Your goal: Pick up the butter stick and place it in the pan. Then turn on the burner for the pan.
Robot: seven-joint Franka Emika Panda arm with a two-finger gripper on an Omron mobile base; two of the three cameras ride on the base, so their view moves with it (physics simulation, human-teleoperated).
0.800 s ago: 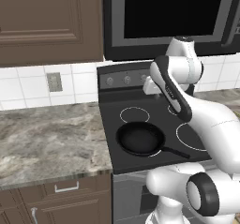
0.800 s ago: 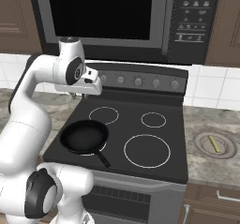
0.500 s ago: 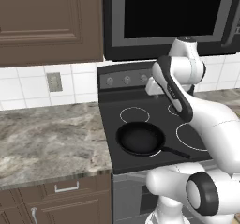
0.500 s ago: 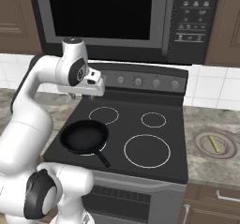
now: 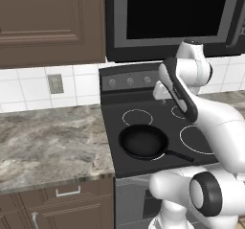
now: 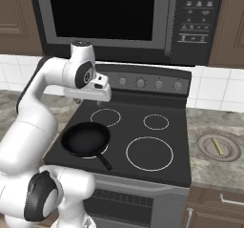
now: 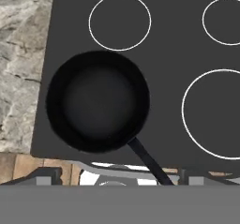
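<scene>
The black pan [image 6: 86, 139] sits on the stove's front left burner, empty, with its long handle pointing toward the stove's front edge; it is also seen as the pan [image 5: 143, 142] and the pan [image 7: 97, 101]. The pale yellow butter stick [image 6: 218, 146] lies on a round plate [image 6: 206, 142] on the counter right of the stove. My gripper [image 6: 101, 97] hangs above the stove's front left part, well left of the butter. In the hand view the gripper [image 7: 121, 177] looks straight down at the pan, its fingertips far apart, open and holding nothing.
The stove's knobs [image 6: 140, 83] line the back panel under the microwave [image 6: 109, 17]. Three other burner rings [image 6: 149, 153] are bare. Marble counter [image 5: 43, 142] runs left of the stove, with wall cabinets above it.
The arm has swung slightly to the right above the stove. The pan and the butter stick have not moved.
</scene>
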